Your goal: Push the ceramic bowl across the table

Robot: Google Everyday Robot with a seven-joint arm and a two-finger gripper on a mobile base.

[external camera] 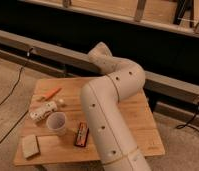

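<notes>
The ceramic bowl, small, white and wide-rimmed, stands upright on the left half of the light wooden plank table. My white arm rises from the bottom of the view, bends at an elbow and reaches back to the upper left over the table's far edge. The gripper is not in view; it is past or behind the arm's last link. The arm is to the right of the bowl and does not touch it.
A white cylinder with dark spots lies just left of the bowl. An orange item lies farther back. A dark flat bar lies right of the bowl and a tan block at the front left corner. A grey rail runs behind the table.
</notes>
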